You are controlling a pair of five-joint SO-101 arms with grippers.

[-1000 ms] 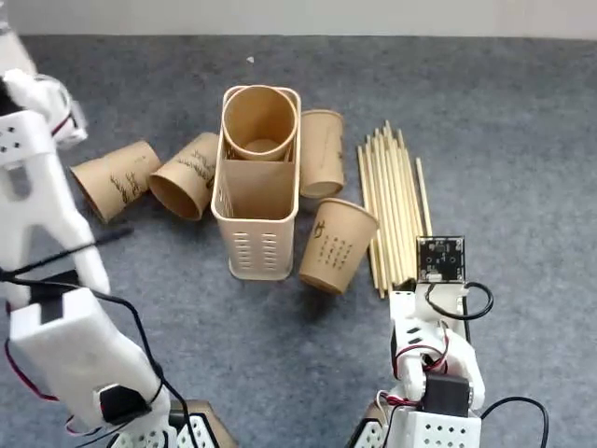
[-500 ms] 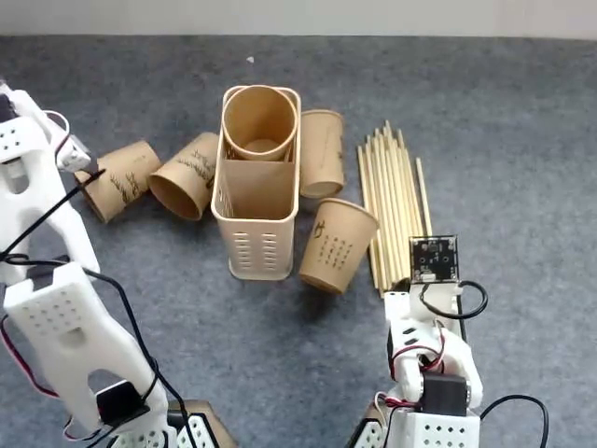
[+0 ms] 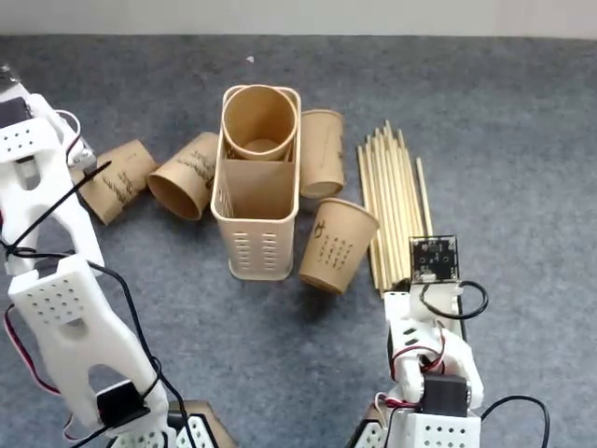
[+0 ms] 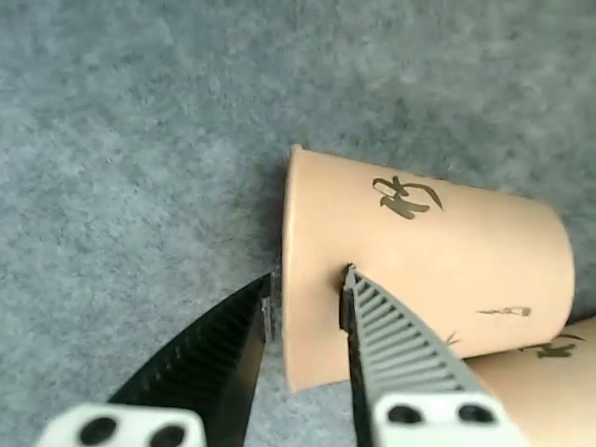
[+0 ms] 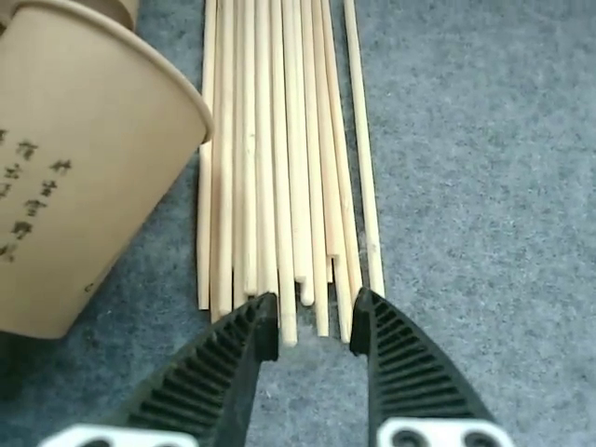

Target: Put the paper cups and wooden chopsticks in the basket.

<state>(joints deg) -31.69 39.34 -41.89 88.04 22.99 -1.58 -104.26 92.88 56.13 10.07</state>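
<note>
Left gripper (image 4: 308, 279) apart astride sideways tan ink-marked paper cup (image 4: 428, 251), right gripper (image 5: 315, 303) apart over pale chopsticks (image 5: 279, 140)

Grey felt-like mat (image 3: 522, 140) spread across the whole tabletop, out to every side. Looks fibrous and faintly mottled up close, lighter flecks among darker ones. Along the far edge, a pale plain strip (image 3: 373, 17), flat and unmarked. On the mat near that strip, a tiny white speck (image 3: 250, 60). At the near edge, a small brown patch (image 3: 216, 425), too cut off to identify.
</note>
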